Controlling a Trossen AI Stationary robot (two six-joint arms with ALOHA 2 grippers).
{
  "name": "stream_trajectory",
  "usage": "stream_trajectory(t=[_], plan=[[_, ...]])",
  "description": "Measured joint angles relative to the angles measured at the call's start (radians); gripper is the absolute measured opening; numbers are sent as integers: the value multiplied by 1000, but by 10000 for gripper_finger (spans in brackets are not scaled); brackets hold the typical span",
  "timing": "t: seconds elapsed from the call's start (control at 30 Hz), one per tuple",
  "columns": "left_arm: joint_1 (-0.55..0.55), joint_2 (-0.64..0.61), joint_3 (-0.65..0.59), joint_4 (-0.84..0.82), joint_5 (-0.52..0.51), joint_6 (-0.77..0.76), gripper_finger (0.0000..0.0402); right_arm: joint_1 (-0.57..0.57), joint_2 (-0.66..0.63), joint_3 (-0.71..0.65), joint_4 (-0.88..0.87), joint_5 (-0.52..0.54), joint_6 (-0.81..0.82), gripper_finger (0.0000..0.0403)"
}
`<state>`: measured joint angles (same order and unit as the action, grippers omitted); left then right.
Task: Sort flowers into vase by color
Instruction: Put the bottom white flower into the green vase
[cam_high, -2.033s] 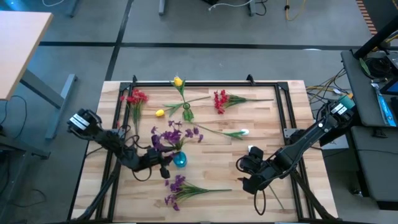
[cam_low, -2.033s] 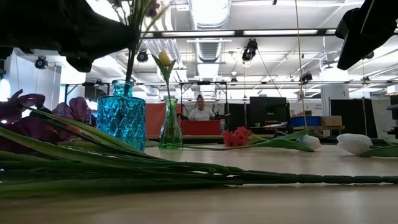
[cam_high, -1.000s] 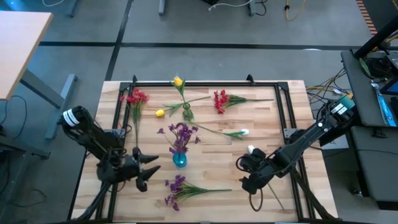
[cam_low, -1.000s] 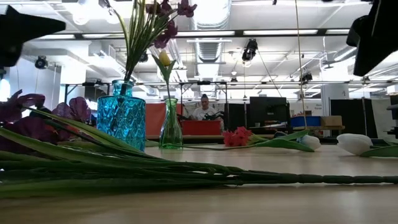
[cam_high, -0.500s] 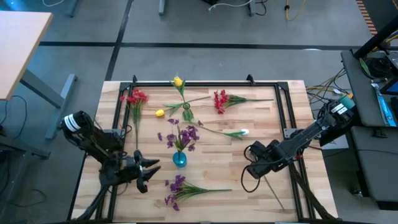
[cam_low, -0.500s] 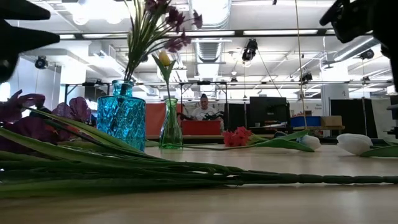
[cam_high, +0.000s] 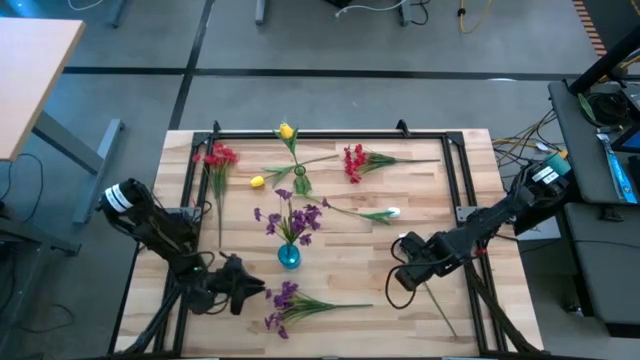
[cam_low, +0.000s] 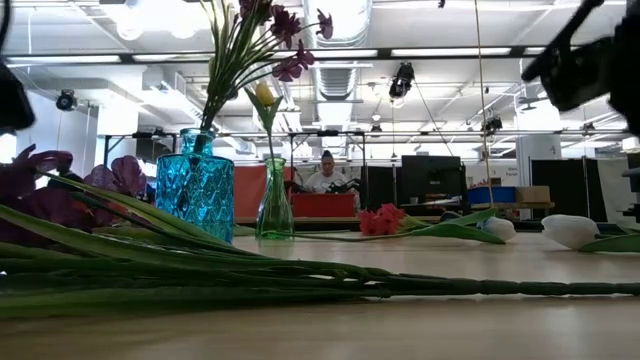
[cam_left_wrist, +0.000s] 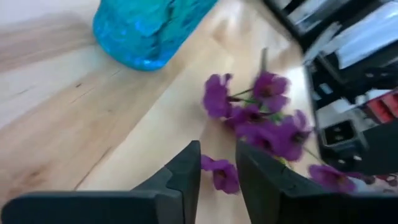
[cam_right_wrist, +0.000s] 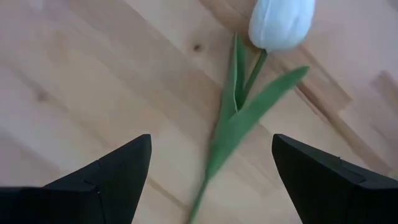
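A: Where are the arms?
B: Left gripper is low at 7 o'clock, fingers nearly together, holding nothing, beside the lying purple flowers. Right gripper, fingers wide apart, hovers over the white tulip at 4 o'clock.
A: Farther?
B: Purple stems stand in the blue vase, centre.

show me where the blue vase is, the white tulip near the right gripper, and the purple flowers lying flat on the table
blue vase (cam_high: 288, 257): high view, on its glass body.
white tulip (cam_right_wrist: 281, 23): right wrist view, on the white bud.
purple flowers lying on the table (cam_high: 284, 298): high view, on the purple bloom cluster.
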<state>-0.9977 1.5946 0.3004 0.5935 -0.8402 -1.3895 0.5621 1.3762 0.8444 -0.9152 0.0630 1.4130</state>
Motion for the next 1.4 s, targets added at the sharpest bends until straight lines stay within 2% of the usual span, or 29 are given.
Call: stream_trajectory(t=[0.13,0.23,0.47,0.6,0.77,0.9,0.97,1.13,1.3,1.4], plan=[[64,-12,49,-107,133,-14,78,0,0,-68,28,5,77,324],[81,-35,105,-260,230,-55,77,0,0,-93,34,5,96,324],[78,-129,253,-836,281,-281,77,0,0,-166,180,-28,99,314],[79,-167,363,-1143,280,-318,77,0,1,-192,206,-29,107,258],[78,-189,470,-1432,279,-328,77,0,17,-193,220,-18,96,140],[78,-226,510,-1561,279,-328,77,0,17,-193,227,-11,76,47],[78,-249,521,-1620,282,-328,77,0,12,-193,225,-10,58,21],[75,-317,522,-1711,246,-323,77,0,-40,-183,211,18,21,13],[45,-358,521,-1709,61,-276,77,0,-150,-142,222,105,-46,13],[30,-374,520,-1702,-19,-271,77,-5,-230,-129,276,212,-127,13]])
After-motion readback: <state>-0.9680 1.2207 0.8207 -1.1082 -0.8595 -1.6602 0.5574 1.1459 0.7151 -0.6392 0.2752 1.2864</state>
